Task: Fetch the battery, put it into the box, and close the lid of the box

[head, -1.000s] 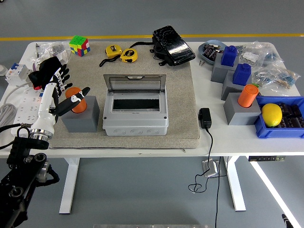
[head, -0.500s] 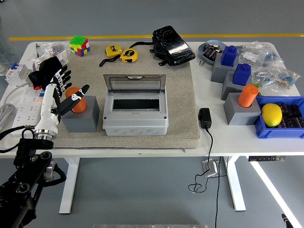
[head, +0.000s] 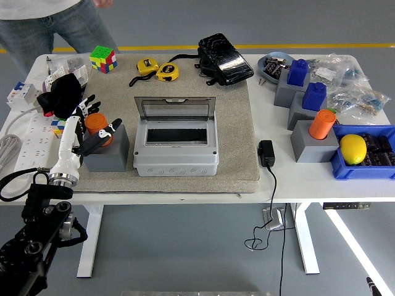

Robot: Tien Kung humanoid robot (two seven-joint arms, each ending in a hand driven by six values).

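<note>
While the left robot hand [head: 86, 126], fingers spread, grasps nothing | orange battery [head: 95, 123] upright in grey holder [head: 106, 153], surface's left edge | likely rigid, smooth, light: pinch its sides | box [head: 176, 145] open

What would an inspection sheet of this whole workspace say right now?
Surface: white table, beige mat on it.
Job's things: grey box, lid open; orange battery upright in grey holder.
Clutter: Rubik's cube, tape measures, black pouch, lemon in blue bin.
Grippers: left hand open around the battery, grasp not closed; right hand out of view.
Cables: black adapter, cord hanging off edge.
Surroundings: person at far left.
</note>
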